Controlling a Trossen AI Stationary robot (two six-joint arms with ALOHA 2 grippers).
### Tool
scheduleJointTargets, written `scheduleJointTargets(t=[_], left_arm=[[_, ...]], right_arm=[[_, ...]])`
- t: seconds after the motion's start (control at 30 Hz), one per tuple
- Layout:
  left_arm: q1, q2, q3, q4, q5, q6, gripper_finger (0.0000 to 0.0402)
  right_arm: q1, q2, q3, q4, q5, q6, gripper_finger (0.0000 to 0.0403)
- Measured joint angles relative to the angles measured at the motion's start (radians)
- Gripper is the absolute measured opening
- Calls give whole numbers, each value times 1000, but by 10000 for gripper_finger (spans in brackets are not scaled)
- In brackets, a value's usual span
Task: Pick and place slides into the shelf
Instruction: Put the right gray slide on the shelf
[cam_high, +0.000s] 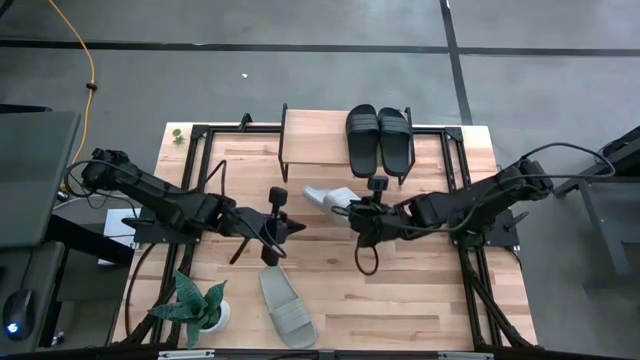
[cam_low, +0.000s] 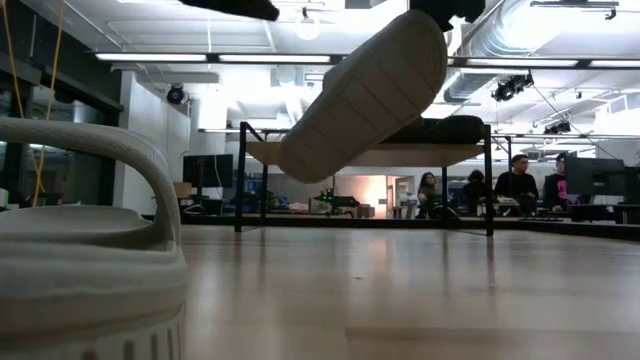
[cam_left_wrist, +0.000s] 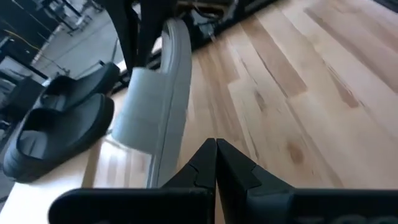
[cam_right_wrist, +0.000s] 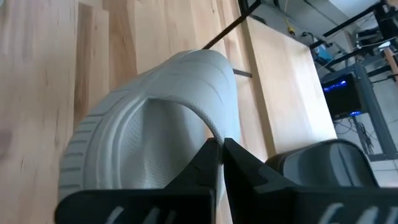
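Observation:
One light grey slide (cam_high: 328, 196) is lifted off the table, just in front of the shelf (cam_high: 315, 138); in the low view this grey slide (cam_low: 368, 92) hangs tilted in the air. My right gripper (cam_right_wrist: 222, 148) is shut on it. The black pair (cam_high: 380, 136) lies side by side on the shelf's plank top. The other grey slide (cam_high: 287, 308) lies sole down on the table near its near edge and fills the low view's left corner (cam_low: 80, 270). My left gripper (cam_left_wrist: 216, 149) is shut, hovering left of the lifted slide and touching nothing. My right gripper pinches the lifted grey slide by the edge of its wide strap (cam_right_wrist: 205, 127) between the two fingers, coming slanting from the table's right side. The slide is clear of the table, tilted, with one end (cam_low: 300, 160) lower than the other.
A small potted plant (cam_high: 202, 304) stands at the table's near left corner. Black frame rails (cam_high: 205, 160) run along the table's sides. A cable loop (cam_high: 366, 262) hangs below my right arm. People (cam_low: 520, 185) sit in the room beyond. Bare plank (cam_high: 310, 140) shows left of the black pair.

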Motion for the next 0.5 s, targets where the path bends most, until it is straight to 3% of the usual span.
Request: scheduleJointTargets(t=[0.3, 0.5], left_arm=[[-25, 9, 0, 65, -10, 76, 3], [-71, 9, 0, 156, -65, 113, 47]], right_arm=[[-39, 0, 1, 38, -24, -45, 0], [-59, 0, 1, 90, -26, -93, 0]])
